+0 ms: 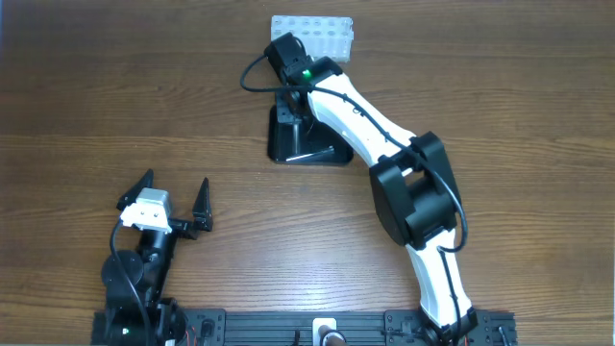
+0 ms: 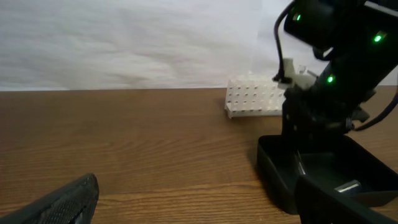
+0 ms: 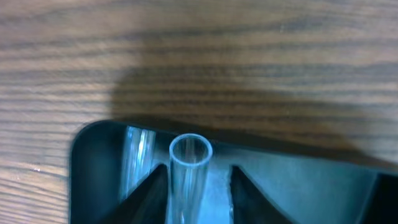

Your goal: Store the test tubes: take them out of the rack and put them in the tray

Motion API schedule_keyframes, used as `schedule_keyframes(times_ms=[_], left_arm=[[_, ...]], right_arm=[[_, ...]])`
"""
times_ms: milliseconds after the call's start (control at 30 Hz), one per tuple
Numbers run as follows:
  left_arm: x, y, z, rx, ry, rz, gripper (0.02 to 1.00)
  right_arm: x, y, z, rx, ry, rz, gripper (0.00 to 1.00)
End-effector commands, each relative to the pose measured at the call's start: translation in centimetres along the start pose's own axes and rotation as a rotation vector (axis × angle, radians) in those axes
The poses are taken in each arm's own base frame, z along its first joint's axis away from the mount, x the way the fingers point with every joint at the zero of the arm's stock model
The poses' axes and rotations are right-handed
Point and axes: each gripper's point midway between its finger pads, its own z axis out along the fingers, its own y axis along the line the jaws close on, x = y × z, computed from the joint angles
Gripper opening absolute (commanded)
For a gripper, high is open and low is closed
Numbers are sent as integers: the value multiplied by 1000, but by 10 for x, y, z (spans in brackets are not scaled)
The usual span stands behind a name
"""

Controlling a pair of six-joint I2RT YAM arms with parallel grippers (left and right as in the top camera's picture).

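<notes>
- Wooden table [image 1: 96, 96]: white rack [image 1: 312, 37] at the far edge, black tray [image 1: 283, 154] nearer the arms.
- Right gripper [image 3: 198, 180]: releasing a test tube [image 3: 190, 155] into the tray; another tube [image 3: 137, 158] lies inside.
- Left gripper [image 1: 175, 192]: fingers spread, empty.
- I judge the tubes light, slick, brittle; grasp mid-barrel, gently.
</notes>
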Motion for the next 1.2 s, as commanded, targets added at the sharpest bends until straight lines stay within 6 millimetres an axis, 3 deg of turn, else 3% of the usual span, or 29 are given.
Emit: schedule_keyframes(times_ms=[33,267,533,700,800,1000,1200], left_arm=[[1,-1,0,6,-3,14,1000],[1,-1,0,6,-3,15,998],[1,-1,0,6,-3,14,1000],[1,-1,0,6,-3,15,1000],[1,-1,0,7,-3,15,1000],[1,-1,0,7,-3,15,1000],[1,-1,0,6,-3,15,1000]], right_arm=[[4,-2,4,2,14,2,397],[-11,4,-36,-29,-58,-38,481],[-39,-12,-118,28,-245,-28,555],[-65,-33,-164,101,-406,-13,665],[-92,-40,-177,127,-518,-39,704],[-133,-53,-160,131,-627,-18,831],[-162,-81,-109,152,-660,52,890]])
